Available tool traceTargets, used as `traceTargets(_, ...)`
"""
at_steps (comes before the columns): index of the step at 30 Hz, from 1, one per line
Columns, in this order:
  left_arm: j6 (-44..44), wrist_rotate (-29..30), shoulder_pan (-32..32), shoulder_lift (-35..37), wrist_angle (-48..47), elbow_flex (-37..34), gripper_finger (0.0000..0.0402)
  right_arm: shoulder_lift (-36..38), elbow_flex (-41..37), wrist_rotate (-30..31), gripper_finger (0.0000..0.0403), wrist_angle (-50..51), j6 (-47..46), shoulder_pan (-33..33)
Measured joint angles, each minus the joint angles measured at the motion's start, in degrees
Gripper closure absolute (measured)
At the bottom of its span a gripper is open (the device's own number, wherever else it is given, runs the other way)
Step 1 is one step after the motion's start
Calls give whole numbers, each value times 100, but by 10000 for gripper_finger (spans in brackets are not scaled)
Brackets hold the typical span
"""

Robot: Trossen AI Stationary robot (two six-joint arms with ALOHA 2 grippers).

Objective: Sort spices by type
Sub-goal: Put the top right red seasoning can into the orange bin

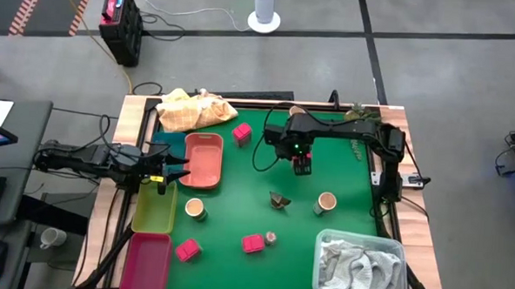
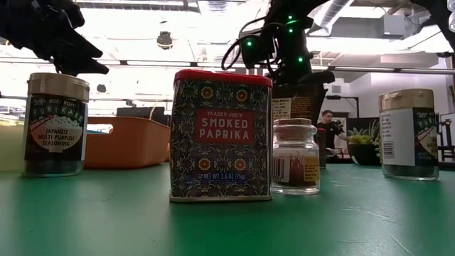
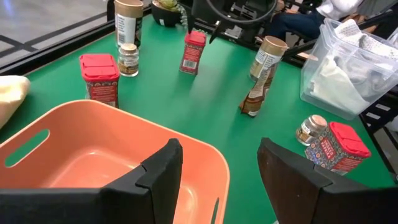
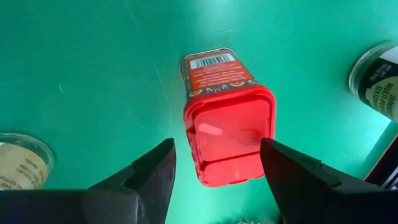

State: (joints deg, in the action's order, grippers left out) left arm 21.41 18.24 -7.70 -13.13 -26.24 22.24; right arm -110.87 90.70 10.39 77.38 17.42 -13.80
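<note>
On the green table [image 2: 398,220], the tin [image 2: 221,136] reads "Trader Joe's Smoked Paprika"; left gripper [image 3: 217,171] and right gripper [image 4: 217,165] both gape empty.

Red-lidded tin [image 2: 221,135], low view: "TRADER JOE'S SMOKED PAPRIKA", below it "NET WT 2.6 OZ (75g)", small and only partly sure; dark jar [image 2: 56,124] with tan cap: "NORI KOMI FURIKAKE", "JAPANESE MULTI-PURPOSE SEASONING"; small clear jar [image 2: 295,156] label too small to read; tin [image 4: 227,115] in right wrist view carries a barcode, digits unreadable.
</note>
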Motion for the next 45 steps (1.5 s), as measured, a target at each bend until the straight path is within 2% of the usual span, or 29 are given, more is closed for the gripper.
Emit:
traceTargets(10,0,2,0,-1,-1,0,203,-4,0,20,137,-12,-21,255)
traceTargets(14,0,2,0,-2,-2,0,203,-9,79,92,137,277,220,343)
traceTargets(19,-9,7,1,-2,0,-1,203,-9,454,455,138,483,45,494)
traceTargets(32,-13,7,0,-2,0,0,203,-9,1581,471,133,237,125,1100)
traceTargets(37,-15,7,0,-2,0,0,203,-9,1652,468,96,263,-244,1257)
traceTargets(42,-17,7,0,-2,0,0,203,-9,1652,554,18,265,-525,1383)
traceTargets(45,-17,7,0,-2,0,-1,203,-9,1652,734,15,294,-455,1424)
